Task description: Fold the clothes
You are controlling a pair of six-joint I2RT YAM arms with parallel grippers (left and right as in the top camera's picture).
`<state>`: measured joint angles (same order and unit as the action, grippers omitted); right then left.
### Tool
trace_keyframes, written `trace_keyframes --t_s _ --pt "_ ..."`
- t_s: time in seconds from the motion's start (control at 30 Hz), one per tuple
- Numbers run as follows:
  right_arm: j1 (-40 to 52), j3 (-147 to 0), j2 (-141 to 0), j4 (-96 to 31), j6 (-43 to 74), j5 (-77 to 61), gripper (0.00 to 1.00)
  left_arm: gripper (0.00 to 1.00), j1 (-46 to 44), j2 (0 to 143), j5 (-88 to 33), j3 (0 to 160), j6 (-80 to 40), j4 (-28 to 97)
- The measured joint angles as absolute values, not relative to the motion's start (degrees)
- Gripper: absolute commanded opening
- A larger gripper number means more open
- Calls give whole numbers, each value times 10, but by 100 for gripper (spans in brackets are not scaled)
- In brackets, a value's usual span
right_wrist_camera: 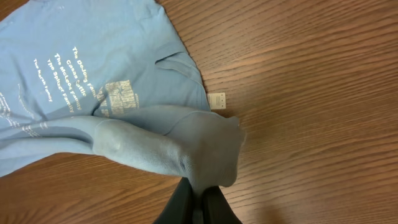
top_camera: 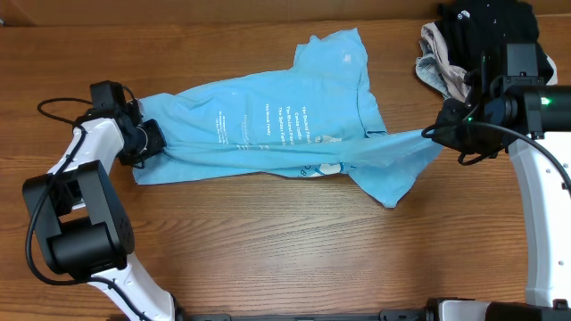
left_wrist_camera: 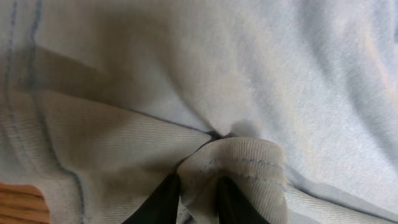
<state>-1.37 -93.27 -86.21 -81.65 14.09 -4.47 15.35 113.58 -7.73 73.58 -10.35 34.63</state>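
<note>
The light blue T-shirt [top_camera: 268, 125] is lying across the middle of the wooden table [top_camera: 268, 259], its white printed lines of text facing up and its length running left to right. In the right wrist view the T-shirt [right_wrist_camera: 93, 68] is showing the same print, with a small white label [right_wrist_camera: 216, 99] lying at its edge on the wood. The left gripper [top_camera: 147, 143] is sitting at the garment's left edge; in the left wrist view its two dark fingers [left_wrist_camera: 163, 200] are standing narrow and pinching a stitched fold of the cloth [left_wrist_camera: 249, 162] between them. The right gripper [top_camera: 434, 134] is gripping the garment's right end, its jaws closing tightly on a bunched corner [right_wrist_camera: 211, 149], and a band of fabric is stretching from it back toward the shirt's body. A black garment [top_camera: 486, 27] and a beige-and-white cloth [top_camera: 437, 67] are lying together at the table's far right corner, just beside the right arm and apart from the T-shirt.
</note>
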Motion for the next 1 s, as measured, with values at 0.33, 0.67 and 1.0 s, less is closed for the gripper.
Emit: trace_keyframes --t_s 0.33,0.67,1.0 --pt "-14 -933 -862 -816 138 -45 4 4 154 1136 -66 736 -100 342" --pt "-14 -933 -862 -816 133 -44 4 4 154 1136 -66 808 -100 428" --pt "-14 -949 -862 -793 87 -44 4 4 154 1136 -63 1141 -86 641"
